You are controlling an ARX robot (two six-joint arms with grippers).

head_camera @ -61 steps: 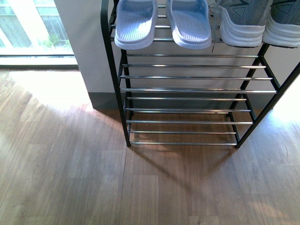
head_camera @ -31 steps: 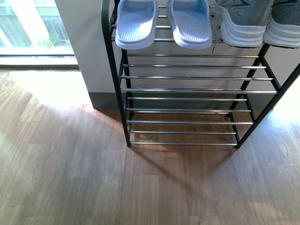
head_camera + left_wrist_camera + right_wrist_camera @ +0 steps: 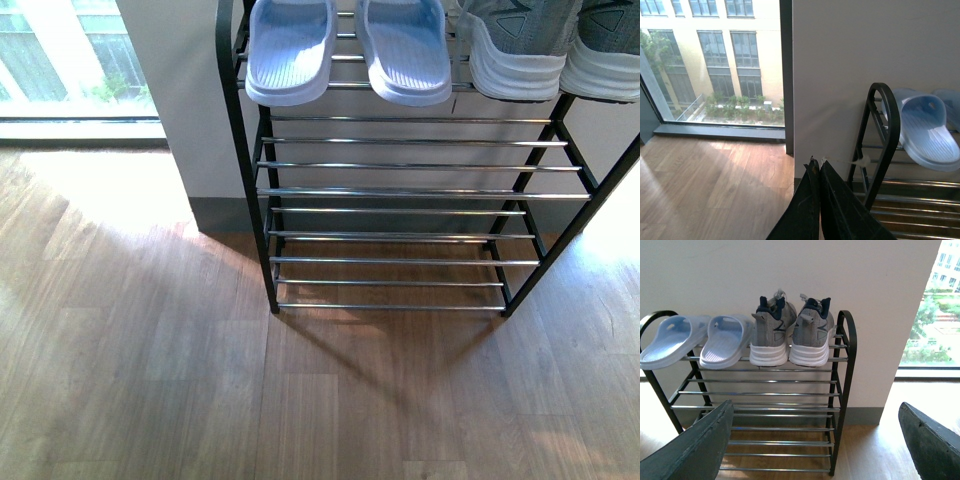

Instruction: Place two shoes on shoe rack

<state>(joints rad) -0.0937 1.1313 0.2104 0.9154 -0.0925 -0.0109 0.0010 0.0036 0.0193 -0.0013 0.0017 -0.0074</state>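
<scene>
Both grey shoes stand side by side on the top tier of the shoe rack (image 3: 842, 365), heels outward: one shoe (image 3: 770, 336) on the inner side, the other shoe (image 3: 812, 336) by the rack's arched end. In the front view their white soles (image 3: 518, 70) show at the top right on the shoe rack (image 3: 262, 190). My right gripper (image 3: 820, 440) is open and empty, well back from the rack. My left gripper (image 3: 817, 162) is shut on nothing, beside the rack's other arched end (image 3: 887, 130).
A pair of pale blue slippers (image 3: 345, 50) sits on the top tier beside the shoes. The lower chrome tiers (image 3: 400, 210) hold nothing. A white wall stands behind the rack, with windows (image 3: 715, 60) to both sides and wooden floor (image 3: 150, 370) in front.
</scene>
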